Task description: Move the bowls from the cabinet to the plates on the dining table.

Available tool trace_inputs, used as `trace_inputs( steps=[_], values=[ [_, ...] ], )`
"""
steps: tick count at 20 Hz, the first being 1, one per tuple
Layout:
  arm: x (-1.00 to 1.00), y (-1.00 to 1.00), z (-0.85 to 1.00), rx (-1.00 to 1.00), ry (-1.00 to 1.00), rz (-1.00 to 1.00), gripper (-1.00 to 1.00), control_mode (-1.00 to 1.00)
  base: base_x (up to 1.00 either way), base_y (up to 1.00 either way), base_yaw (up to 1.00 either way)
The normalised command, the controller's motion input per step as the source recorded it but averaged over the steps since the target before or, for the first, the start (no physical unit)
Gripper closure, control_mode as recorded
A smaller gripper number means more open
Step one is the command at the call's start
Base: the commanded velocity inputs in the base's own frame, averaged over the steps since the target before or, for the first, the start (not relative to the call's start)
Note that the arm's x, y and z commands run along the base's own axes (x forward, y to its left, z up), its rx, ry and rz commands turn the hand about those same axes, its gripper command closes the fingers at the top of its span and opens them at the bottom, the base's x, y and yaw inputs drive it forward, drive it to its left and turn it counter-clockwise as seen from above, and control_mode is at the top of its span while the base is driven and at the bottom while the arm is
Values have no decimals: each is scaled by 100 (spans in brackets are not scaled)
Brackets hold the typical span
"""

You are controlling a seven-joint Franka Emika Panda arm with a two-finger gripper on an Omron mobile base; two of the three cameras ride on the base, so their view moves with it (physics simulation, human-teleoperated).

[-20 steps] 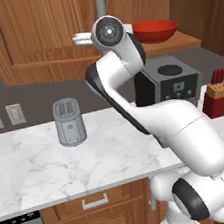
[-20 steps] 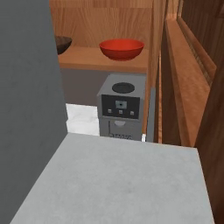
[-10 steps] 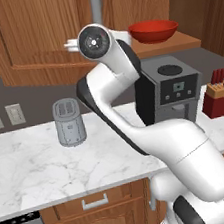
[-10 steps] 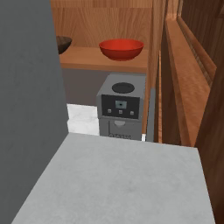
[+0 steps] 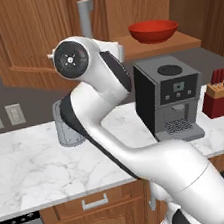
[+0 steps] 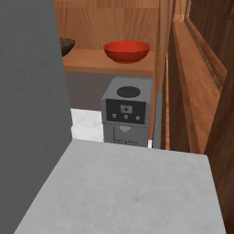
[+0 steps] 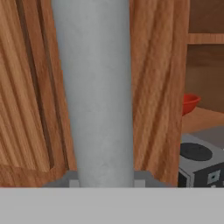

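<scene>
The red bowl (image 5: 153, 30) (image 6: 126, 51) sits on the open cabinet's (image 5: 23, 40) lower shelf, and it also peeks past the door edge in the hand view as the red bowl (image 7: 190, 103). The rim of the dark brown bowl (image 6: 67, 44) shows to its left on the same shelf. My gripper (image 7: 105, 177) is shut around the cabinet door's long grey bar handle (image 7: 94, 87) (image 5: 86, 16), which rises just above my wrist. The fingers show at the bottom of the hand view. The plates and the dining table are out of view.
A grey coffee machine (image 5: 170, 98) (image 6: 125, 112) stands on the marble counter (image 5: 31, 171) under the shelf. A red knife block (image 5: 218, 99) is to its right and a grey toaster (image 5: 65, 133) behind my arm. A wide grey slab (image 6: 123, 192) blocks the near right base view.
My arm has swung left and the grey handle has gone left with it, carrying the cabinet door further round. The bowls have not moved.
</scene>
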Motion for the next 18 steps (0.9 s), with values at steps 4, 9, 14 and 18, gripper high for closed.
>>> trace_inputs(
  steps=[4, 9, 14, 18],
  values=[
    [-66, 34, 0, 0, -3, -3, 100, -100, 0, 0, 0],
    [-59, 32, 0, 0, -3, -1, 100, -100, 0, 0, 0],
    [-44, 26, 0, 0, 0, 0, 100, -100, 0, 0, 0],
    [-33, 17, 0, 0, 0, 0, 100, -100, 0, 0, 0]
  ],
)
